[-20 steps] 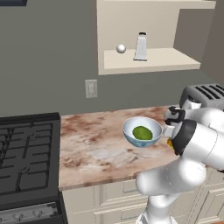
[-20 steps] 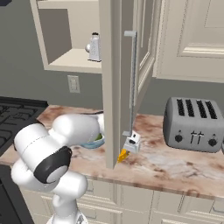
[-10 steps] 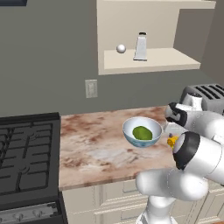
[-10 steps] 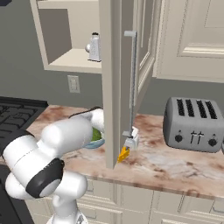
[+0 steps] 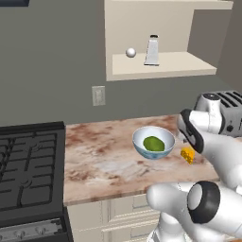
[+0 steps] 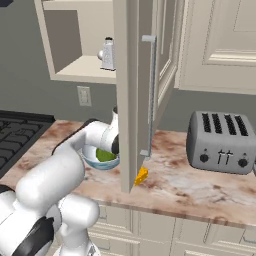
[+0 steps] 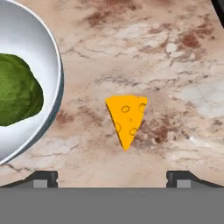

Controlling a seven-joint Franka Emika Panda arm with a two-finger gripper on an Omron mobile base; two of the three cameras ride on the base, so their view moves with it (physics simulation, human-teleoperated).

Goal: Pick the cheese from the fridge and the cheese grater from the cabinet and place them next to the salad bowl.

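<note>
The cheese [image 7: 126, 118], an orange wedge with holes, lies flat on the marble counter just right of the salad bowl [image 7: 49, 65], apart from it. My gripper [image 7: 113, 177] hovers above it, open, with the fingertips [image 7: 41, 177] wide apart and nothing between them. From the base, the cheese [image 5: 187, 154] sits right of the bowl [image 5: 137, 139], in full view beside my arm. The cheese [image 6: 142, 176] also peeks out below an open door. The cheese grater [image 5: 151, 49] stands upright on the shelf of the open cabinet [image 5: 160, 66]. The fridge is out of view.
A small white ball [image 5: 131, 52] rests left of the grater. A grey toaster [image 6: 222, 141] stands at the counter's right. The black stove [image 5: 28, 165] is on the left. A cream cabinet door [image 6: 135, 90] with a long handle hangs open before the bowl [image 6: 92, 159].
My arm's elbow and forearm have swung lower and to the right. The cheese stays at the same spot beside the bowl.
</note>
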